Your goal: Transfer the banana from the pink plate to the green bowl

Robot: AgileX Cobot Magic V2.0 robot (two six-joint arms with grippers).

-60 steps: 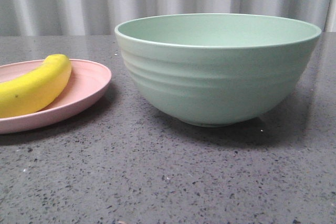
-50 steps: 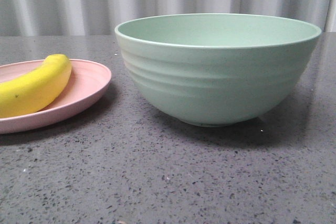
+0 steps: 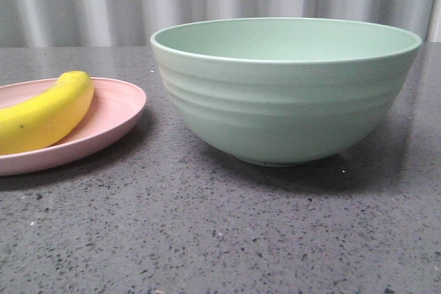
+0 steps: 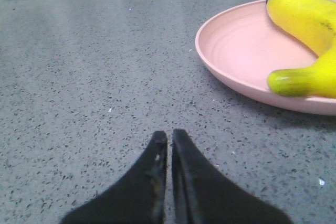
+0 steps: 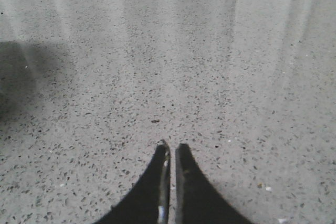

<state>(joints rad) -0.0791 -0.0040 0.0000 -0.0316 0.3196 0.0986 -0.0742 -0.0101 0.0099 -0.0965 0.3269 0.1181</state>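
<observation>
I see the banana (image 3: pixel 45 113) lying on the pink plate (image 3: pixel 117 115) at the left edge of the front view, with the green bowl (image 3: pixel 286 94) filling the centre and right of that frame, near the plate but apart from it. Nothing has been lifted, so I judge the transfer has not begun.

My left gripper (image 4: pixel 169 139) sits at the bottom centre of its wrist view, its black tapered fingers pressed nearly together and holding nothing. It hangs low over the speckled grey counter (image 4: pixel 94 77), with the plate and banana in the right of that picture, so I would say it is placed for an approach from that side. It needs to open before it can take the fruit.

My right gripper (image 5: pixel 172 150) is likewise closed and empty, over bare counter; I take it to be parked out of the way.

The banana is smooth, bright yellow and curved, its near end greenish in the left wrist view. The plate is shallow and glossy with a raised rim. The bowl is deep and matte, with horizontal ridges around its outside.
</observation>
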